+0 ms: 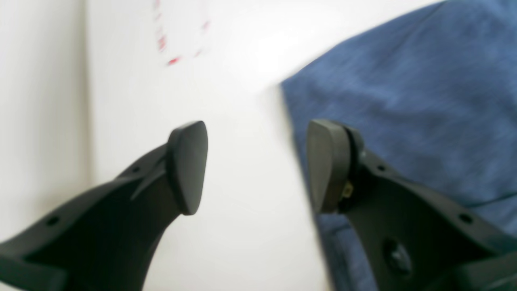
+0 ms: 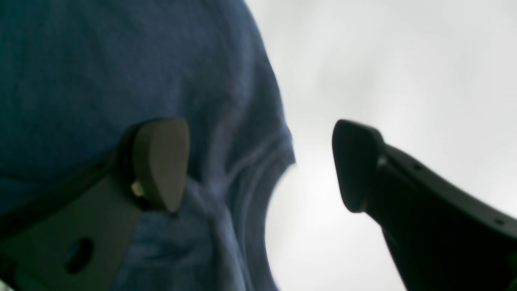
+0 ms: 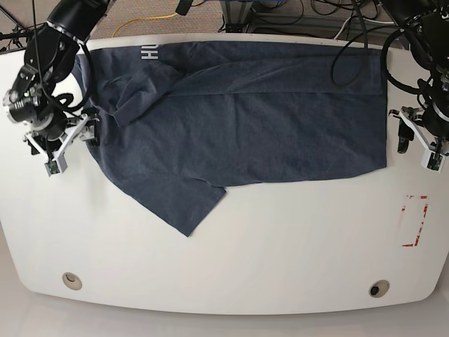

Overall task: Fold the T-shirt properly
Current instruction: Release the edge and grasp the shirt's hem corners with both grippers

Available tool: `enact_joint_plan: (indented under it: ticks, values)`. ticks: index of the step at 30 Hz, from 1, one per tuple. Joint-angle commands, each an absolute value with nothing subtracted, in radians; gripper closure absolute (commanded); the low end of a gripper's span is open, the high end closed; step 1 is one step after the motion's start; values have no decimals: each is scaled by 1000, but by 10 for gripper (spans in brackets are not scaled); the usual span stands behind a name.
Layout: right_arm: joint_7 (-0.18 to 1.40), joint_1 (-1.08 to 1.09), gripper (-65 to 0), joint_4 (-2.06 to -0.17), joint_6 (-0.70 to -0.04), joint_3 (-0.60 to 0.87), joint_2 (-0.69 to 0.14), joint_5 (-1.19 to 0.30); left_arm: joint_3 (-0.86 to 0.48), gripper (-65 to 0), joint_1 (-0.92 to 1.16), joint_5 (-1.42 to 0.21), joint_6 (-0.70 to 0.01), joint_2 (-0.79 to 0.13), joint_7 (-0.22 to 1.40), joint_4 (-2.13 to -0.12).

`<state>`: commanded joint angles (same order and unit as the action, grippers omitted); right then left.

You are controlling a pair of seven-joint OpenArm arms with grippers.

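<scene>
Slate-blue cloth, the T-shirt (image 3: 245, 119), lies spread across the white table (image 3: 224, 260) in the base view, one sleeve flopped toward the front edge.

Left wrist: the left gripper (image 1: 256, 165) is released, jaws straddling the shirt's edge; closing squarely on it should grip best.

Right wrist: the right gripper (image 2: 260, 165) is likewise spread, empty, at a rumpled fold the base view barely resolves.

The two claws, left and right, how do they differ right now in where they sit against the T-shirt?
The left claw sits at the T-shirt's straight edge; the right claw sits at the rumpled end near the white lettering. In both wrist views, one finger is over cloth, the other over bare table. Both are open and empty.
</scene>
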<state>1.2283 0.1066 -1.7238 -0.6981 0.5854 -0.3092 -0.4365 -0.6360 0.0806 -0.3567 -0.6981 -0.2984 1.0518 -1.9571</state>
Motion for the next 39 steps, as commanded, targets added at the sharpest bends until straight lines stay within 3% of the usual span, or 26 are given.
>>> enact_joint_plan:
  ticks: [8,21,29,34,39]
  values:
    - [1102,242,-531,-1461,-698,478,-358,-435,-633,-358,45,-357,-676,-265,1050,-1954]
    - [743,407,-531,-949,-698,231,-437,-435,-636,-358,-10,-357,-630,-263,1050,-1856]
    - [657,417,-525,-880,-698,171,-437,-435,-641,-358,-16,-357,-630,-266,987,-1750]
    - [657,415,-380,-880,-698,153,-414,-435,-639,-358,-13,-355,-621,-266,852,-1656]
    - [657,412,-168,-880,-698,151,-403,-435,-633,-361,-21,-357,-507,-266,760,-1557]
